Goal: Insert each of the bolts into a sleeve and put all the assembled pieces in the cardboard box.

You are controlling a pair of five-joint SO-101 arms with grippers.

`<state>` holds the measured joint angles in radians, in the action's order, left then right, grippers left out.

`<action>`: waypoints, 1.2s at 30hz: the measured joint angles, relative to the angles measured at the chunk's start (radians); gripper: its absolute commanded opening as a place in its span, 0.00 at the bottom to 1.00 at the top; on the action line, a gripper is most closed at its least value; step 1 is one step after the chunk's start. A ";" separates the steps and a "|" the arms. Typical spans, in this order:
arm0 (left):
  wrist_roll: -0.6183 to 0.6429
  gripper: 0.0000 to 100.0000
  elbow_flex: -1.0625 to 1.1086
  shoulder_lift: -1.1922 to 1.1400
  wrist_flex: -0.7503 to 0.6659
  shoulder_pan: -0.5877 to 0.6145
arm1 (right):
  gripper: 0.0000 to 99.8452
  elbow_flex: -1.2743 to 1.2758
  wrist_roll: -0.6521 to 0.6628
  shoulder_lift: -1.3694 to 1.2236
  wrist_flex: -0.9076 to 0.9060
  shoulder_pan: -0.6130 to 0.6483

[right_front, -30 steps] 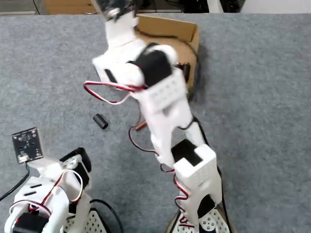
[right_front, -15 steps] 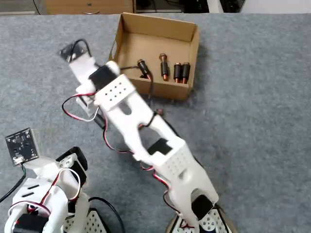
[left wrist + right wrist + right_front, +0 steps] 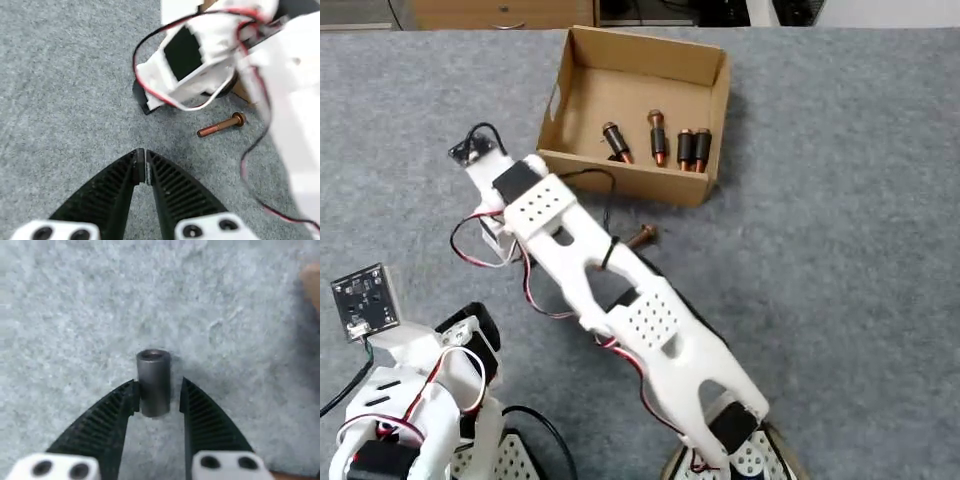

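sleeve (image 3: pixel 153 382) on carpet (image 3: pixel 75 300), parted right hand (image 3: pixel 158 390) astride

Dark sleeve (image 3: pixel 153 382), copper bolt (image 3: pixel 220 125), grey mat (image 3: pixel 840 250)

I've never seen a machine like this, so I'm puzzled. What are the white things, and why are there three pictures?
The white things are two robot arms standing at a grey table. One picture comes from a camera up high that looks down. The other two come from little cameras on each arm's wrist, so you see the black pincers, called grippers, up close.

The right gripper is open, and a small dark tube, a sleeve, sits between its fingers. The left gripper is shut and holds nothing.

A copper bolt lies loose on the table, just in front of the cardboard box. Inside the box lie four finished pieces, each a bolt pushed into a sleeve.
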<state>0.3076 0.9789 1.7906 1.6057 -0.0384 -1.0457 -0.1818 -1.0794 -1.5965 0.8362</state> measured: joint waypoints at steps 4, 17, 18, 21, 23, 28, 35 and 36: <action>0.000 0.02 0.000 0.000 0.000 0.000 | 0.12 -0.002 0.000 -0.026 0.006 0.003; 0.000 0.02 0.000 0.000 0.000 0.000 | 0.00 -0.015 0.000 -0.041 0.006 -0.002; 0.000 0.02 0.000 0.000 0.000 0.000 | 0.00 -0.015 0.000 -0.041 0.006 -0.002; 0.000 0.02 0.000 0.000 0.000 0.000 | 0.00 -0.015 0.000 -0.041 0.006 -0.002; 0.000 0.02 0.000 0.000 0.000 0.000 | 0.00 -0.026 0.000 -0.043 0.002 -0.002; 0.000 0.02 0.000 0.000 0.000 0.000 | 0.00 -0.118 0.000 -0.049 -0.049 -0.017; 0.000 0.02 0.000 0.000 0.000 0.000 | 0.00 -0.419 0.000 -0.046 -0.149 -0.141; 0.000 0.02 0.000 0.000 0.000 0.000 | 0.00 -0.466 0.000 -0.046 -0.160 -0.160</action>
<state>0.3076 0.9789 1.7906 1.6057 -0.0384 -1.5121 -0.1818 -1.1254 -1.7561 0.6767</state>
